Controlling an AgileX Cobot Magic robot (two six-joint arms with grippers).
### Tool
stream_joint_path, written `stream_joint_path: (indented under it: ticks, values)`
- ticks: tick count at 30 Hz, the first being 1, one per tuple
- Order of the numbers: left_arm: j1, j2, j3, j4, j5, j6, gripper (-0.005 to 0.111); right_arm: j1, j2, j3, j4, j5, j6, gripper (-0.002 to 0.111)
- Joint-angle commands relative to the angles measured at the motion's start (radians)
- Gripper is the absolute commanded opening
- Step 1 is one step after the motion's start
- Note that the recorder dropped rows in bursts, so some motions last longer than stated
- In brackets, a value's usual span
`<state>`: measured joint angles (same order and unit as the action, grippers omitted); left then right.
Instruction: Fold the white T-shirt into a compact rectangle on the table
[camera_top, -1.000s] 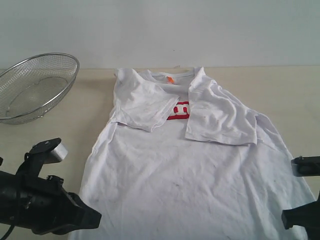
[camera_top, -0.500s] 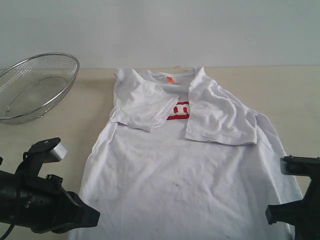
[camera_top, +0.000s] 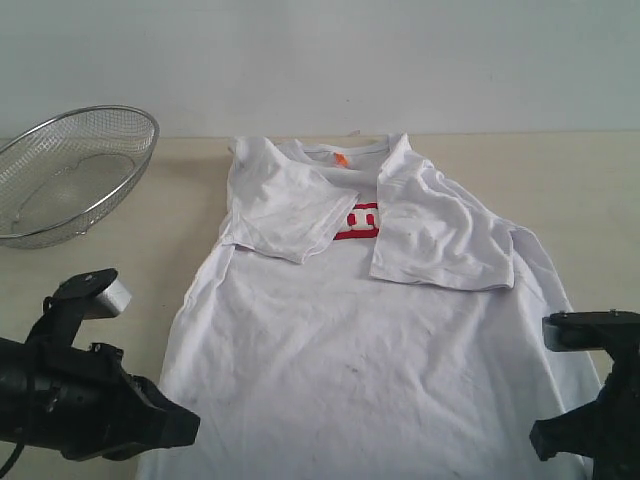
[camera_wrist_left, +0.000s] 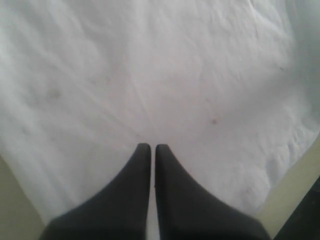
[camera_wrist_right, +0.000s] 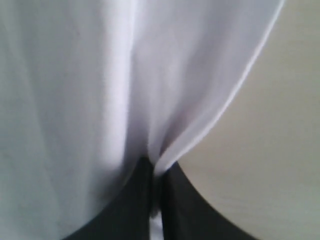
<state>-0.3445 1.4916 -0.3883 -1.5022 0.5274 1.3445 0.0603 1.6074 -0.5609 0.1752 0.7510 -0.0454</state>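
**White T-shirt (camera_top: 360, 340) flat on table (camera_top: 590, 180), both grippers closed at near hem**

Exterior view: shirt lies front up in the middle of the table, collar at the far side, hem at the near edge. Both sleeves are folded inward over the chest, one (camera_top: 285, 205) on the view's left, the other (camera_top: 440, 230) on the right. Red lettering (camera_top: 360, 220) shows in the strip between them. Orange neck tag (camera_top: 340, 158) sits at the collar. Wire-mesh basket (camera_top: 75, 170) is far left, apart from the shirt. Left arm (camera_top: 80, 410) is at the shirt's near left corner, right arm (camera_top: 590, 430) at the near right corner.

Left wrist view: left gripper (camera_wrist_left: 151, 148) jaws pressed together, tips over the shirt near its edge. Thin white line between the fingers; can't tell whether cloth is caught.

Right wrist view: right gripper (camera_wrist_right: 157, 167) jaws pinching the shirt's edge, with the cloth bunching into folds at the tips. Bare table beside it.
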Motion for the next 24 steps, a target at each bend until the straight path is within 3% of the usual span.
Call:
stream_joint_path:
  ticks: [1,9,16,24]
  values:
    - [-0.003,-0.069,0.004,0.023,-0.028,-0.019,0.004,0.0,-0.1,-0.041,0.058,-0.004,-0.083,0.0]
    - [-0.003,-0.192,0.004,0.282,-0.097,-0.334,0.004,0.0,-0.263,-0.091,0.183,-0.042,-0.228,0.0]
    - [-0.003,-0.295,0.005,0.594,0.01,-0.674,0.004,0.0,-0.284,-0.09,0.229,-0.168,-0.256,0.0]
    - [-0.003,-0.333,0.007,0.845,0.099,-0.956,0.004,0.0,-0.284,-0.09,0.241,-0.318,-0.231,0.0]
